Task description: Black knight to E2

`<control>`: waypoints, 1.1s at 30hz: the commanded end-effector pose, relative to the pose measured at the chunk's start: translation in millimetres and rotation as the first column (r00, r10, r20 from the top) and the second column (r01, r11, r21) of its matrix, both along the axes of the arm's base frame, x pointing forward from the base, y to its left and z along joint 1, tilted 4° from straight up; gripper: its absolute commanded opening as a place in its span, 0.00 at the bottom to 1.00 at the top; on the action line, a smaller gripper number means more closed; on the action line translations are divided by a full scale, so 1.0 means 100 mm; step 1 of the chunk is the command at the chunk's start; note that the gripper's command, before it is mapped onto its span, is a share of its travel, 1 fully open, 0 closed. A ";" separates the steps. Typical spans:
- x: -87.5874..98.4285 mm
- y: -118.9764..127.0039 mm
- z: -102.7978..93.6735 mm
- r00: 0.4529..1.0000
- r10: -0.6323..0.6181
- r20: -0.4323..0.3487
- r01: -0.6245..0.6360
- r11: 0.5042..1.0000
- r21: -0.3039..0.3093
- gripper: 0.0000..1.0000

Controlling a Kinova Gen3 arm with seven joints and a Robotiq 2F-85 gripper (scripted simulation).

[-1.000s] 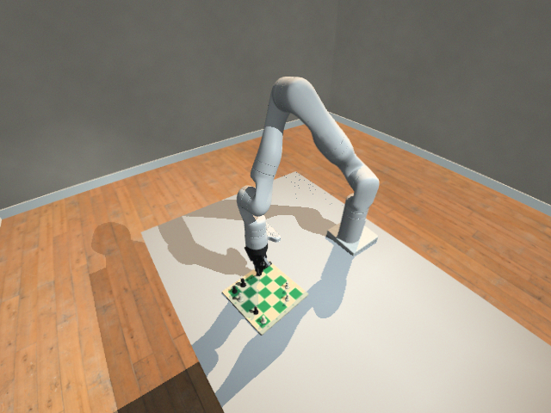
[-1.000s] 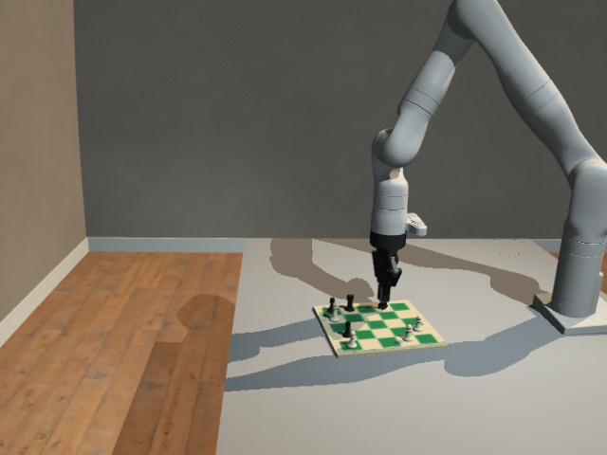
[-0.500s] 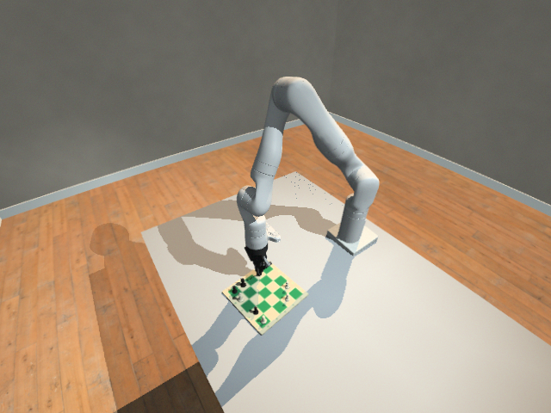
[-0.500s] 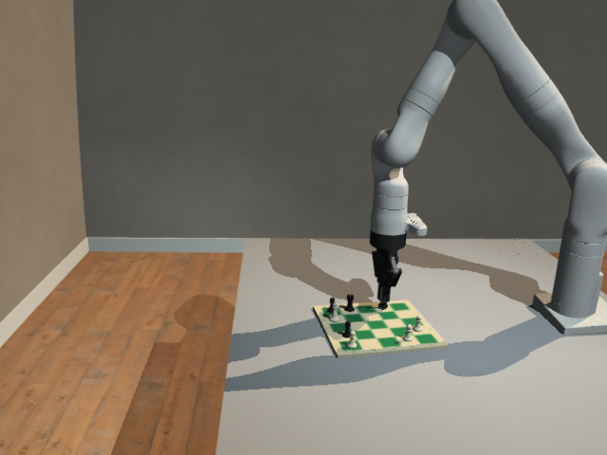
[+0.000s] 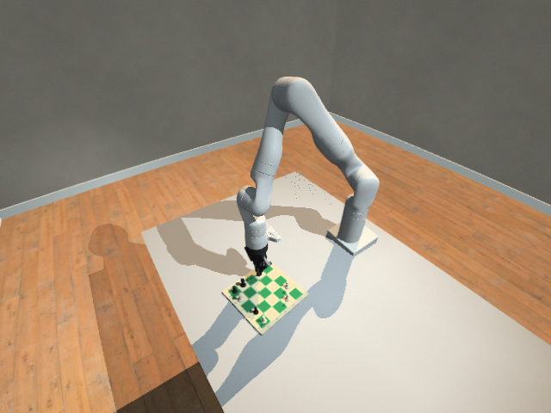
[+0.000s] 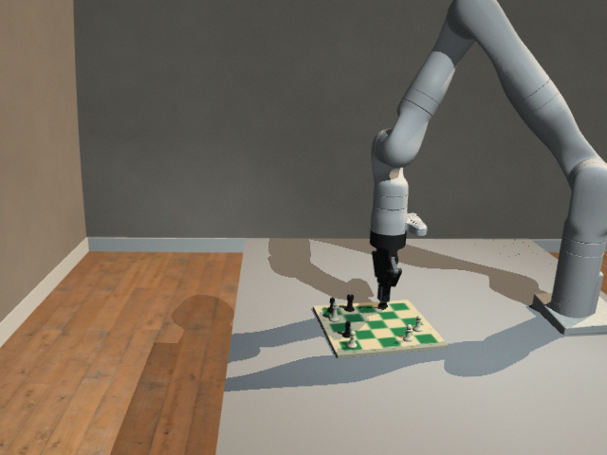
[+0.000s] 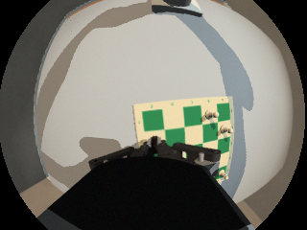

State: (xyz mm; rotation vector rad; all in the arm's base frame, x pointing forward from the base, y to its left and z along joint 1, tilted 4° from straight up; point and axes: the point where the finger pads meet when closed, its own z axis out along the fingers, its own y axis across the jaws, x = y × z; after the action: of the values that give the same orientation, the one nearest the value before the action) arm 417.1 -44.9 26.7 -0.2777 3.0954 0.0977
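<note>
The green and cream chessboard (image 5: 245,314) (image 6: 392,349) (image 7: 186,117) lies on the grey mat. My gripper (image 5: 259,269) (image 6: 382,302) points straight down over a square in the board's far row and is shut on the black knight (image 6: 382,305). The knight is small and mostly hidden by the dark fingers, and its base is at or just above the board surface. I cannot read which square this is. In the wrist view the gripper's black body fills the lower half and hides the knight.
Other black pieces (image 5: 242,282) (image 6: 349,302) (image 6: 346,329) and white pieces (image 5: 263,318) (image 6: 408,333) (image 6: 417,323) stand upright on the board. The nearest is a black piece about two squares left of the gripper. The arm's base (image 5: 351,240) (image 6: 568,313) stands beyond the board on the mat.
</note>
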 end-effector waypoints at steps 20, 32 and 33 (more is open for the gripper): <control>0.01 0.00 -0.03 1.000 0.000 0.002 0.000 1.000 0.000 0.00; 0.01 0.00 -0.03 1.000 0.000 0.002 0.000 1.000 0.000 0.00; 0.01 0.00 -0.03 1.000 0.000 0.002 0.000 1.000 0.000 0.00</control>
State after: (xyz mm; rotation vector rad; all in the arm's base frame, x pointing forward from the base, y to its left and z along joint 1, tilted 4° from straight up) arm 417.2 -44.6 22.9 -0.2777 3.0953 0.0976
